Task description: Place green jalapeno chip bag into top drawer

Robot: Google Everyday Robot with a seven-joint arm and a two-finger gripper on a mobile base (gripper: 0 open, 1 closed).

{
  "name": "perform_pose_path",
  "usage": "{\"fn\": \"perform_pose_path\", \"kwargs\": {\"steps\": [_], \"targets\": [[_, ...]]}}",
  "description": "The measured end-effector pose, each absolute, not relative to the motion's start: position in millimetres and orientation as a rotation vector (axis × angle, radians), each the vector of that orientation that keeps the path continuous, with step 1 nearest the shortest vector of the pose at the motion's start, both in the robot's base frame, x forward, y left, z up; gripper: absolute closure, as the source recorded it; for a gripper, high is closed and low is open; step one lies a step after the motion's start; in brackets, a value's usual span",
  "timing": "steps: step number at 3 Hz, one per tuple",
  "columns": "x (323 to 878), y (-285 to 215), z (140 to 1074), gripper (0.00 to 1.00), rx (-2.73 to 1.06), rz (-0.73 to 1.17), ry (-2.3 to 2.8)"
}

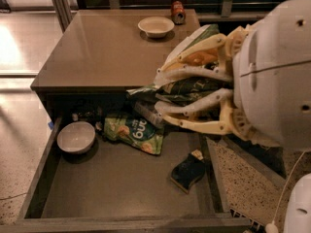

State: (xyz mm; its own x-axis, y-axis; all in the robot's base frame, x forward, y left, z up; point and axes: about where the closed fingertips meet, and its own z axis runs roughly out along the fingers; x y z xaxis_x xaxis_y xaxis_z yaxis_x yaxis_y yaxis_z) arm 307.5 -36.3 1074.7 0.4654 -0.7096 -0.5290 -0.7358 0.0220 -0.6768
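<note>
A brown table (pixel 97 57) carries a white bowl (pixel 155 26) near its back edge, with a small red-brown can (pixel 178 12) just beside it on the right. In the open top drawer (pixel 112 188) below, a second white bowl (pixel 76 137) sits upright at the left. Next to it lies a flat bright green pouch (pixel 133 132) with white letters, under the gripper (pixel 158 93) at the table's front edge. A dark sponge (pixel 188 171) lies near the drawer's right wall. Speckled floor (pixel 243 174) shows on the right.
</note>
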Motion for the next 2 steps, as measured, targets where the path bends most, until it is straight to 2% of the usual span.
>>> {"fn": "perform_pose_path", "kwargs": {"steps": [2], "targets": [[307.4,-36.1,1074.7,1.0,-1.697,0.03,1.254]]}}
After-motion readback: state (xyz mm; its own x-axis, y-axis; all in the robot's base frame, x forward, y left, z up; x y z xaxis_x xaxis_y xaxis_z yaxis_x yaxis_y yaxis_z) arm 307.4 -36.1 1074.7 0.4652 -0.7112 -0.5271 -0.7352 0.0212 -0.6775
